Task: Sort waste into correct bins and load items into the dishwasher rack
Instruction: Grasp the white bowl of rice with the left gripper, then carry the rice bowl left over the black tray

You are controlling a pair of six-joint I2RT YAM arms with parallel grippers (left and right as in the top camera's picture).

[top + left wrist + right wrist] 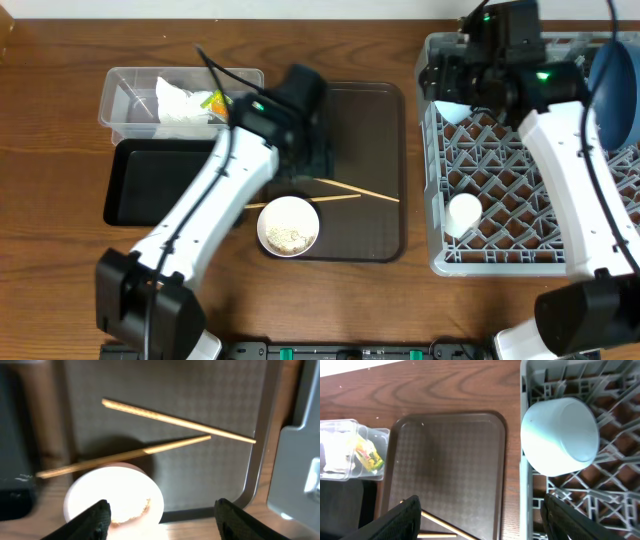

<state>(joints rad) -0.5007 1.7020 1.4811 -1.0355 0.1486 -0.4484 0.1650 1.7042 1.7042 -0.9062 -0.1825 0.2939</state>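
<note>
The wrapper's (367, 455) print is too small to read. It lies with the tissue (180, 100) in the clear tub (125, 85), at ten o'clock on the counter (60, 60), with the black tray (150, 190) at the tub's six.

Only the right wrist view plainly shows the light blue bowl (560, 435), tipped in the rack (440, 240) at three o'clock, which also holds the cup (463, 213) and the dark blue dish (612, 85).

The left claw (161, 512) gapes empty over the white bowl (115, 492), which holds what looks like rice (290, 237). The chopsticks (175, 422) lie on the serving tray (200, 390). The right claw (481, 510) is spread wide and empty.

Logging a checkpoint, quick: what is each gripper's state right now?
Left gripper: open, holding nothing.
Right gripper: open, holding nothing.
</note>
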